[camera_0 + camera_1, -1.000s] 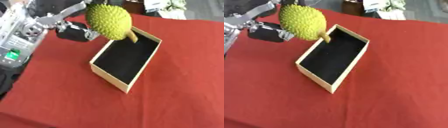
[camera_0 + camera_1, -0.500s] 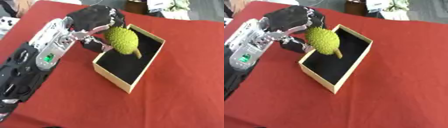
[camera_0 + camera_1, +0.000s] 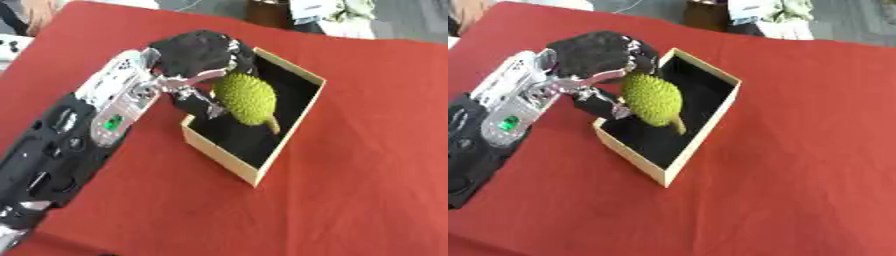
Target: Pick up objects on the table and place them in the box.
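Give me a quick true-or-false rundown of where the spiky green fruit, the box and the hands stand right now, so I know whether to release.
1. The left hand is curled round the spiky green fruit. True.
2. The fruit lies on the red tablecloth outside the box. False: it is held above the opening of the tan cardboard box with the black lining, stem pointing down.
3. The box is lying on its side. False: it sits with its open top facing up on the red tablecloth.
4. The right hand shows in neither view. True.
5. The box already holds several other objects. False: no object shows in it.
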